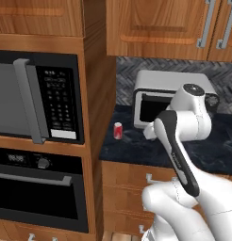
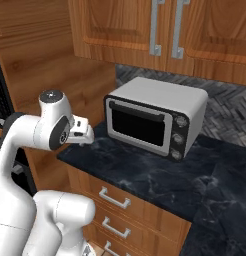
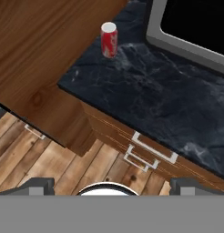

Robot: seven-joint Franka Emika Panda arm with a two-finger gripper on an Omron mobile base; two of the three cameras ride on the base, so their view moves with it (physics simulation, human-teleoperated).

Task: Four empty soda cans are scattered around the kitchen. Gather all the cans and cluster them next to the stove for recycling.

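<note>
One red soda can (image 1: 118,131) with a silvery top stands upright on the black marbled counter (image 1: 132,146), in the corner between the tall wood cabinet and the toaster oven. In the hand view the soda can (image 3: 109,39) sits far ahead, near the top. My gripper (image 3: 111,186) is open, its two dark fingertips (image 3: 37,186) spread wide with nothing between them. It hovers in front of the counter's front edge, above the floor, well short of the can. The stove is out of view.
A silver toaster oven (image 2: 155,117) stands on the counter right of the can. The tall cabinet's front holds a black microwave (image 1: 37,99) above a wall oven (image 1: 37,188). Drawers with metal handles (image 3: 152,150) run below the counter, and upper cabinets (image 2: 160,30) hang overhead.
</note>
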